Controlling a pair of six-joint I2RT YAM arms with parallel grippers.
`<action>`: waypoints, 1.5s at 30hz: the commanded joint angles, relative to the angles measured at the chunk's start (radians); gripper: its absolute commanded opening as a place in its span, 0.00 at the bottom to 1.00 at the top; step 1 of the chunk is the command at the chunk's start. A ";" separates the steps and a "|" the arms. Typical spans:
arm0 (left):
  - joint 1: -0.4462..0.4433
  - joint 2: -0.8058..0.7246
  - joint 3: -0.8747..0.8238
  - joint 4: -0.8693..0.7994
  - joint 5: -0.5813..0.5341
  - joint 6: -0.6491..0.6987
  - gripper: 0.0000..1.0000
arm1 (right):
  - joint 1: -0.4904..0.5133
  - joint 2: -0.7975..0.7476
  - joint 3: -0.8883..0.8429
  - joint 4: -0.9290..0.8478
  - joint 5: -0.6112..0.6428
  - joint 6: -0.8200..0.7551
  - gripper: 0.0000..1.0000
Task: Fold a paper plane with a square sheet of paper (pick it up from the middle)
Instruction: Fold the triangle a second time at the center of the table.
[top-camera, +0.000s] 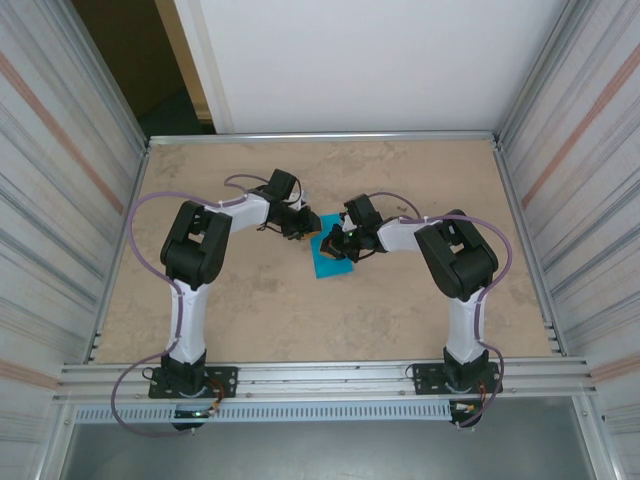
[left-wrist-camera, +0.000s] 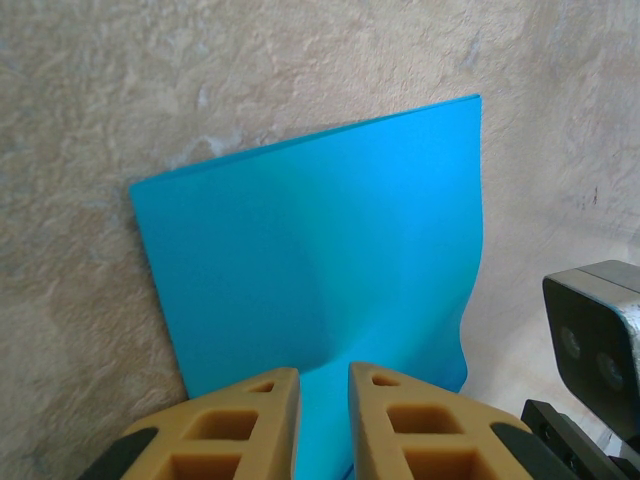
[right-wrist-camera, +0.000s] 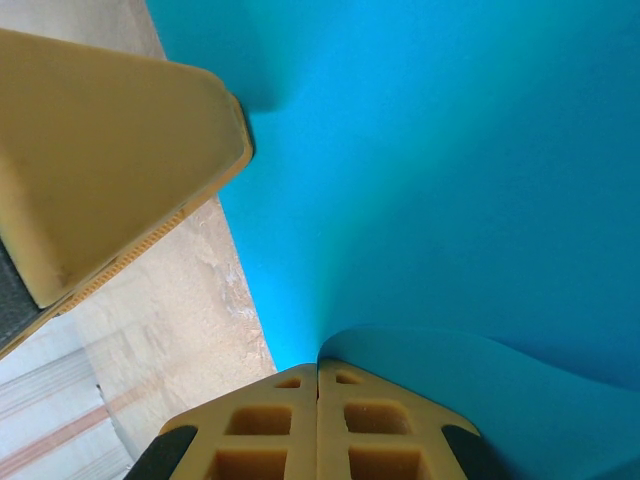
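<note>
The square sheet of paper (top-camera: 327, 263) is teal-blue and lies near the middle of the table, between both arms. In the left wrist view the paper (left-wrist-camera: 320, 240) bulges up in a soft ridge toward my left gripper (left-wrist-camera: 324, 372). Its jaws stand a narrow gap apart, with blue paper showing in the gap. My right gripper (right-wrist-camera: 318, 368) is shut, and a curled flap of the paper (right-wrist-camera: 450, 180) comes out from its tips. From above, the left gripper (top-camera: 302, 230) is at the sheet's far left corner. The right gripper (top-camera: 337, 247) is over the sheet's middle.
The left arm's tan finger (right-wrist-camera: 110, 150) hangs close by at the upper left of the right wrist view. The right arm's wrist camera housing (left-wrist-camera: 598, 340) stands just right of the sheet. Metal rails (top-camera: 320, 375) edge the sandy table (top-camera: 250, 310), with ribbed walls on both sides.
</note>
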 joint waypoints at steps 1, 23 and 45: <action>-0.004 0.027 -0.028 -0.048 -0.027 -0.007 0.21 | 0.007 0.012 0.017 -0.046 0.015 0.014 0.00; 0.089 -0.091 0.062 -0.072 0.063 -0.008 0.28 | 0.004 0.029 0.025 -0.086 0.017 0.014 0.14; 0.098 -0.348 -0.234 -0.014 -0.027 -0.057 0.30 | 0.000 0.027 0.029 -0.101 0.036 -0.001 0.30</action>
